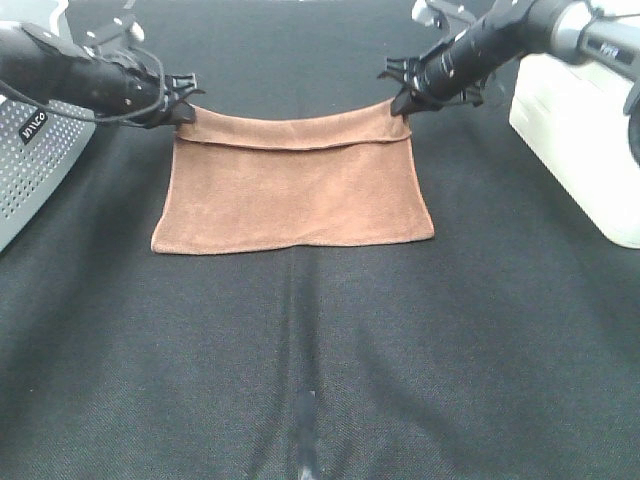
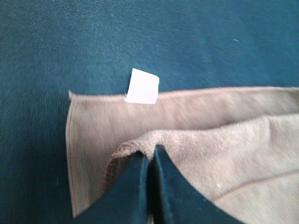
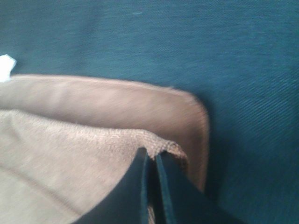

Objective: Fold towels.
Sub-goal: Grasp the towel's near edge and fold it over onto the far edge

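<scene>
You can't see either lifted corner of the reddish-brown fuzzy rectangular towel [image 1: 295, 190]: one vanishes between the pressed-together tips of the black-fingered left gripper [image 2: 152, 153], the other inside the black-fingered right gripper [image 3: 152, 154], and the towel runs off both wrist pictures' edges. Any print on the small white square tag [image 2: 142, 86] is too blurred to read. On the high camera, the grey perforated box [image 1: 30, 170] and the white box [image 1: 580, 140] are cropped, and a pale smeared streak [image 1: 305, 425] near the bottom can't be identified.

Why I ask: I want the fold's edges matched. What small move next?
Probably carry both corners slightly further, onto the tagged edge. Left tool and right tool are shut on upper corners of the reddish-brown fuzzy microfibre towel; the lower layer's edge, with a small white tag, shows beyond them.
</scene>
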`<control>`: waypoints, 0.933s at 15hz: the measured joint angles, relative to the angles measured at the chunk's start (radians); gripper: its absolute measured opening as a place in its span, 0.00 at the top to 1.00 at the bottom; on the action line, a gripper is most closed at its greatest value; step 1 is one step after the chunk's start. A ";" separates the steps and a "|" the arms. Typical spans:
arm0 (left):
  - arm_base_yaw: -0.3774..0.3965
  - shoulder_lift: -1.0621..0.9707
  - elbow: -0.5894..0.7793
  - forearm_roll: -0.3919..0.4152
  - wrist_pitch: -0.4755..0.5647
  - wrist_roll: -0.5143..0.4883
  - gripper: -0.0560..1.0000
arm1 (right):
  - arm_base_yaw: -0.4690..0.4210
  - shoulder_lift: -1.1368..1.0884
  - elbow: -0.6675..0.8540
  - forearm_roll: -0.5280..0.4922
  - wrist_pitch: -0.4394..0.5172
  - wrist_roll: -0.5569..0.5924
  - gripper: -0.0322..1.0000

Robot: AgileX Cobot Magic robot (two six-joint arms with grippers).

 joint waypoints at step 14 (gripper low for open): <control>0.008 0.023 -0.058 0.101 0.214 -0.008 0.19 | 0.000 0.021 -0.128 -0.037 0.287 -0.008 0.12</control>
